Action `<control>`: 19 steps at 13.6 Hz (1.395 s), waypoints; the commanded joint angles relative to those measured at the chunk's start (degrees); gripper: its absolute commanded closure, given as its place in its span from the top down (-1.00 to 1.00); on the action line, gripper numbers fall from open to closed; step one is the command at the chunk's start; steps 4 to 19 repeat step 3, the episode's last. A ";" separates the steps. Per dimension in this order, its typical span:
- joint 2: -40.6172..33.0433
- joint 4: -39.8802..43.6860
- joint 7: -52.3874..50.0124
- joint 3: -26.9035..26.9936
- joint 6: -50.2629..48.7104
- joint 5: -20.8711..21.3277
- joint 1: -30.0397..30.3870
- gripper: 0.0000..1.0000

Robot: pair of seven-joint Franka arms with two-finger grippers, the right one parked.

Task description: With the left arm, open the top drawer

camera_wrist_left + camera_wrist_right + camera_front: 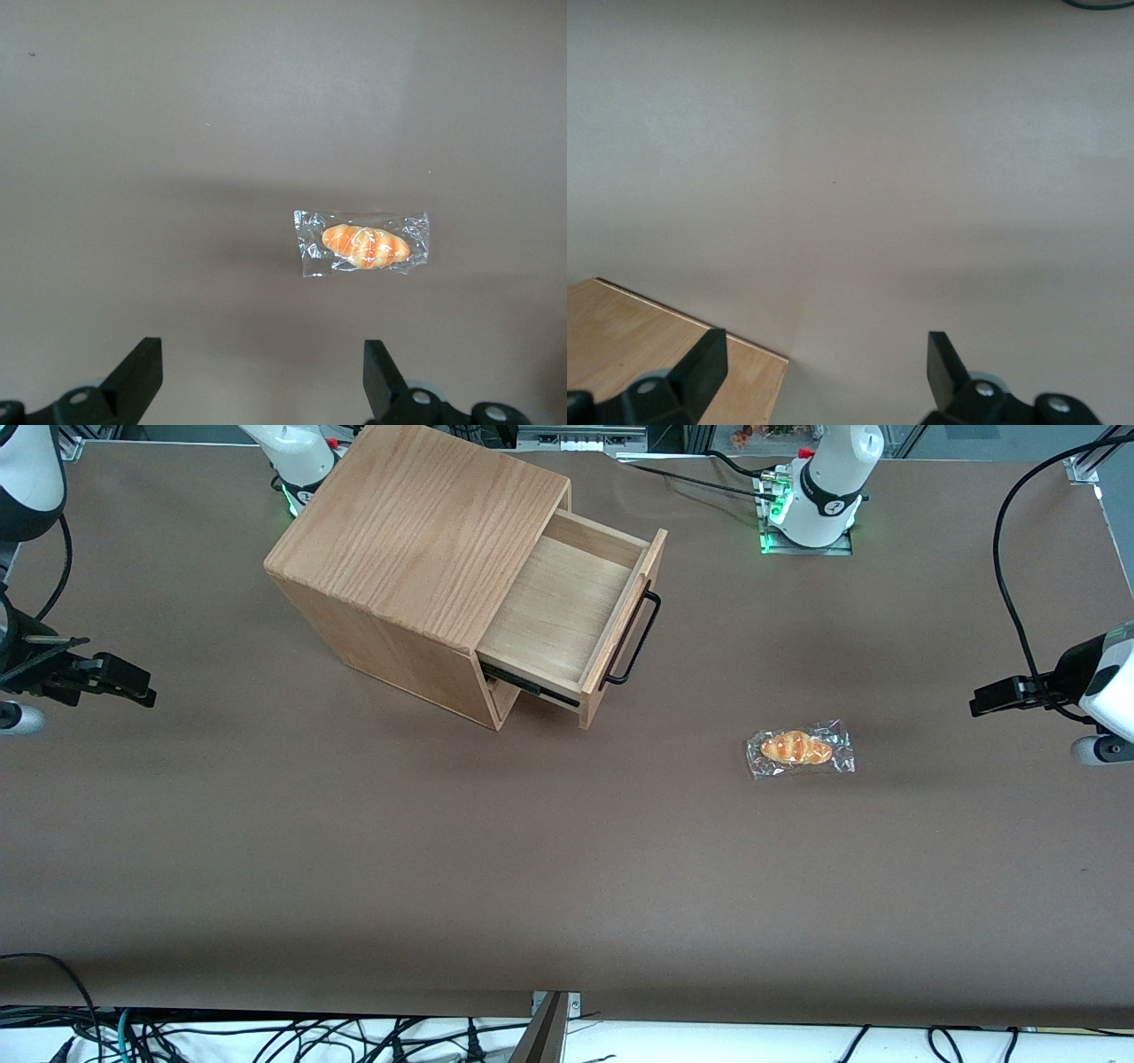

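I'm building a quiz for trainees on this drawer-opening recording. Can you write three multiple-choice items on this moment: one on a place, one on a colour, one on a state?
1. Where is the wrapped bread roll?
A. in the top drawer
B. on the table, nearer the front camera than the drawer
C. on top of the oak box

2. What colour is the top drawer's bar handle?
A. black
B. silver
C. white

3. How does the top drawer stand?
A. shut flush
B. taken out and lying on the table
C. pulled out, its plywood floor bare

Key: 1 B, the roll lies on the brown table, apart from the oak box. 2 A, the bar shows black against the oak front. 3 C, the floor and side rail show. The left arm's gripper hangs open above the table near the roll, clear of the handle.
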 commanded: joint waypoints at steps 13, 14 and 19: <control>-0.22 0.79 2.21 -0.14 -0.94 0.73 0.21 1.00; -0.22 0.79 2.21 -0.14 -0.94 0.73 0.21 1.00; -0.22 0.79 2.21 -0.14 -0.94 0.73 0.21 1.00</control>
